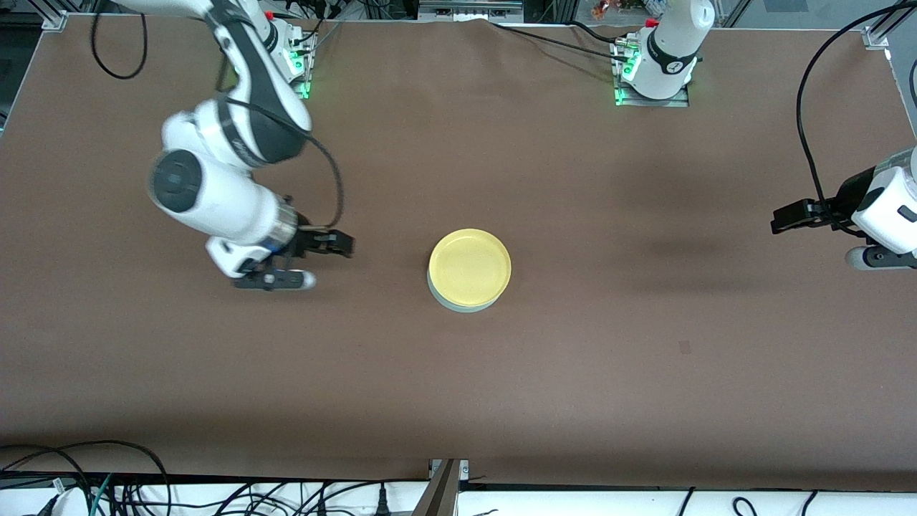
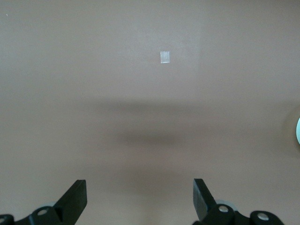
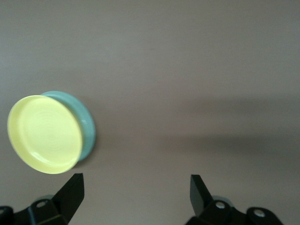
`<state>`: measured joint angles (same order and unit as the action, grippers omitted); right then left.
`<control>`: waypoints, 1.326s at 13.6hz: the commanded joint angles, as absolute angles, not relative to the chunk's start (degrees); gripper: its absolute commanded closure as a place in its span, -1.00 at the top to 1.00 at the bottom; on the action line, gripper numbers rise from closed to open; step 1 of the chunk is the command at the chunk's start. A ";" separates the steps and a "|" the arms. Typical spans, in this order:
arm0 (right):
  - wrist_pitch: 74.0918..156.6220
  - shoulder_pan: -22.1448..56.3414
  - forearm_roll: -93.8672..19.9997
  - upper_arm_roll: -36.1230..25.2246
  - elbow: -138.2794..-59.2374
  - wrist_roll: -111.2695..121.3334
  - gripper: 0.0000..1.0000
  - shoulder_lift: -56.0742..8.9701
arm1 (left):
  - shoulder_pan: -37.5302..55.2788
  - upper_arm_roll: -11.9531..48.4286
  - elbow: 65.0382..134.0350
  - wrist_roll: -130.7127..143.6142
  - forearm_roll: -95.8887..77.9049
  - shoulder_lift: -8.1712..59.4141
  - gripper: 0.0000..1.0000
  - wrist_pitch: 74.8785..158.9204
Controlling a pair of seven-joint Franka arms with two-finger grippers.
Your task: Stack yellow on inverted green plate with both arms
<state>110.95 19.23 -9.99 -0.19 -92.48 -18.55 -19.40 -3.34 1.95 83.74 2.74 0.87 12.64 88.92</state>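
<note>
Plates: two, one round bright yellow plate stacked on one round pale mint-green plate.
Grippers: two, left gripper and right gripper, both spread, empty, above the brown table.

No readable text, labels, brand names or numbers anywhere. The left arm's base carries a small dark mark on its black band, possibly a logo or digit, too small to read. A small pale square sticker on the brown table looks blank in the left wrist view.
</note>
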 commanded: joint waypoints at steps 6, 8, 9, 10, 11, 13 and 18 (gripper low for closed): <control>90.72 19.51 2.18 -10.28 -82.29 -6.45 1.00 -7.47 | -3.60 2.02 82.18 1.32 -0.53 13.36 1.00 88.59; 89.22 15.15 2.29 -8.80 -82.43 -5.19 1.00 -6.34 | -3.69 2.02 82.18 1.23 -0.62 13.36 1.00 88.59; 86.77 12.07 2.37 -5.92 -84.70 -5.53 1.00 -4.67 | -3.69 2.02 82.18 1.23 -0.62 13.36 1.00 88.59; 86.14 9.69 2.72 -3.54 -87.68 -5.62 1.00 -2.05 | -3.60 2.11 82.18 1.32 -0.62 13.36 1.00 88.59; 88.05 6.97 2.72 -1.25 -91.98 -5.71 1.00 0.68 | -3.69 2.02 82.18 1.23 -0.62 13.36 1.00 88.59; 96.21 1.25 0.71 0.96 -99.73 -5.01 1.00 4.82 | -3.60 2.11 82.18 1.32 -0.62 13.36 1.00 88.59; 94.84 -1.85 0.43 2.28 -99.41 -0.89 1.00 4.13 | -3.69 2.02 82.18 1.23 -0.62 13.45 1.00 88.59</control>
